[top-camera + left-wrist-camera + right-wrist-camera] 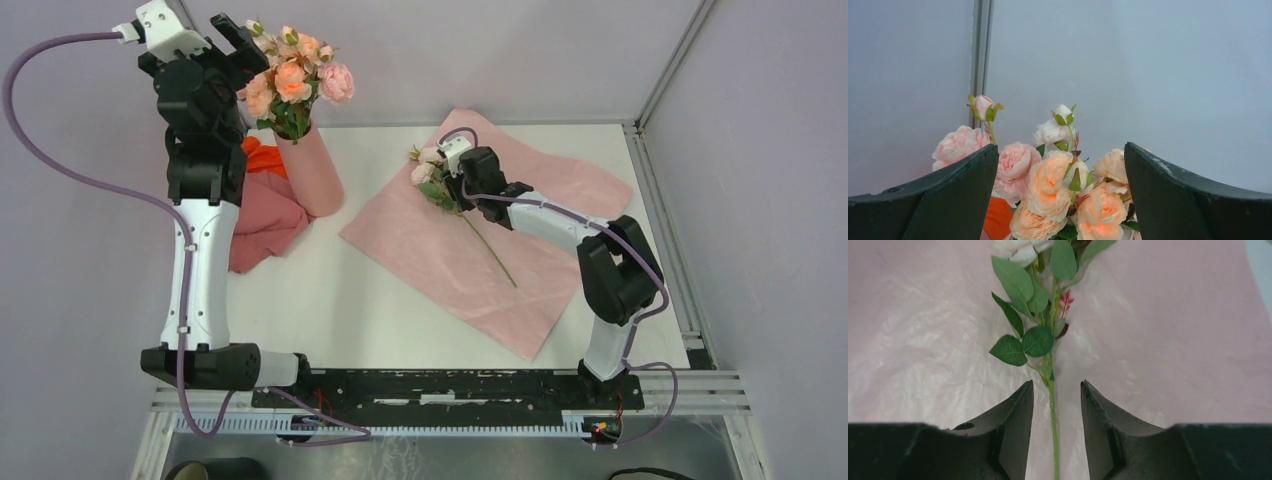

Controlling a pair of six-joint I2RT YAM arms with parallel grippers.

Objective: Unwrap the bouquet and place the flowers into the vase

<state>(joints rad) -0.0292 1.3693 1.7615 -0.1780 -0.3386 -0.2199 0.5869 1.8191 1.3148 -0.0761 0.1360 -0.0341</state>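
Observation:
The pale-pink vase (pixel 314 172) stands at the back left and holds several pink and peach flowers (pixel 295 75). My left gripper (pixel 232 48) hangs open just left of and above those blooms. The left wrist view shows the roses (pixel 1063 190) between its wide-spread fingers (pixel 948 195). The bouquet's pink sheet (pixel 480 260) lies spread flat in the middle right. One rose with a long green stem (pixel 492 252) lies on it. My right gripper (pixel 452 188) is low over this flower, open. Its fingers straddle the stem (pixel 1053 415) without touching it.
A salmon-pink cloth (pixel 262 222) and an orange cloth (pixel 262 156) lie bunched against the left side of the vase, under my left arm. Grey walls and a metal frame (pixel 660 70) close in the white table (pixel 330 300).

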